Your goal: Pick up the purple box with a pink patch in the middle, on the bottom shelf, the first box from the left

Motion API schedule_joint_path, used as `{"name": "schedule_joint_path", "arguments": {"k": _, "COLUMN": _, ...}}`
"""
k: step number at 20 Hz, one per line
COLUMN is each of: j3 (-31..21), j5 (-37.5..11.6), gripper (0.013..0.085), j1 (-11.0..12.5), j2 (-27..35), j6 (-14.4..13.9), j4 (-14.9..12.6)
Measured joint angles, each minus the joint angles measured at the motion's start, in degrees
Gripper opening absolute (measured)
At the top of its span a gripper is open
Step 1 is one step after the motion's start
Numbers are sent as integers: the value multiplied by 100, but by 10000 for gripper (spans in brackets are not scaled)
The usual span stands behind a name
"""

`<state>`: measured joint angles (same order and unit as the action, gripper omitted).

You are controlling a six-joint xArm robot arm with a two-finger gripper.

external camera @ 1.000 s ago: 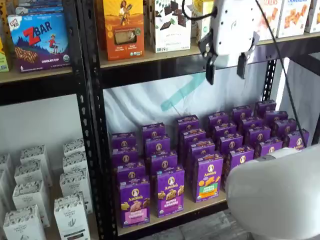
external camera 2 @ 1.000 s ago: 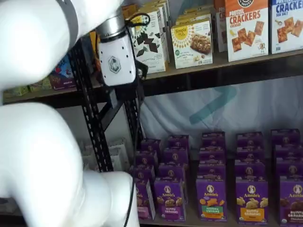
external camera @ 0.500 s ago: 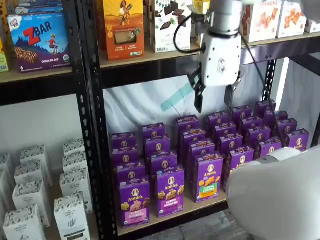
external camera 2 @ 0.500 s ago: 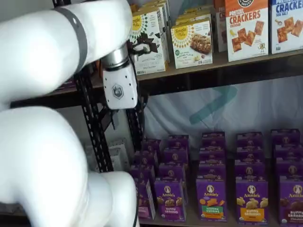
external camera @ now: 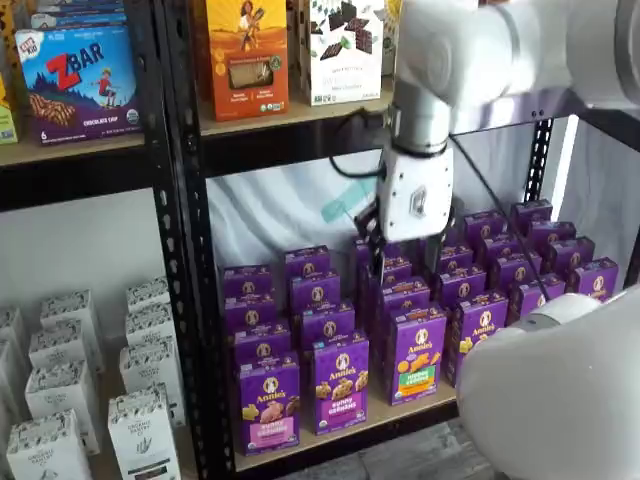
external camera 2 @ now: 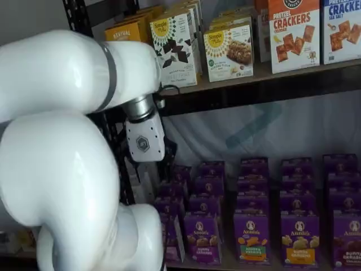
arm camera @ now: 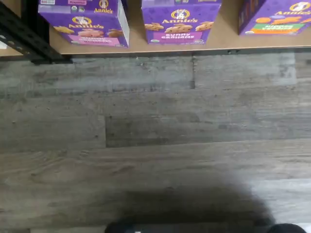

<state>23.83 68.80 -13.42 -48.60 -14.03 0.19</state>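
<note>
The bottom shelf (external camera: pixel 400 415) carries rows of purple cartons; the purple box (external camera: pixel 268 404) stands upright at its front left corner. The gripper (external camera: pixel 405 262) hangs above the middle rows, fingers spread, empty. Risk: it descends onto an identical-looking neighbour instead.

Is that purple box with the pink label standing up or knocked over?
Upright. The purple box stands on the bottom shelf, front face outward.

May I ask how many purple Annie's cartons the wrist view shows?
3, at the front of the bottom shelf: the purple box with a pink band beside the black upright, a purple-band carton in the middle, a green-band carton beyond it. Others behind may be hidden.
</note>
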Motion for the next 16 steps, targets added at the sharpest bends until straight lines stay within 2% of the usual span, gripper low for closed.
{"name": "schedule_joint_path", "arguments": {"k": 6, "j3": -528, "j5": -1026, "gripper": 850, "j1": -245, "j2": 634, "j6": -300, "j4": -104}}
{"name": "schedule_joint_path", "arguments": {"k": 11, "j3": -802, "j5": -2147, "gripper": 850, "j1": -365, "j2": 1396, "j6": -457, "j4": -149}}
{"name": "schedule_joint_path", "arguments": {"k": 16, "j3": -814, "j5": -2995, "gripper": 850, "j1": -410, "j2": 2256, "j6": -381, "j4": 16}}
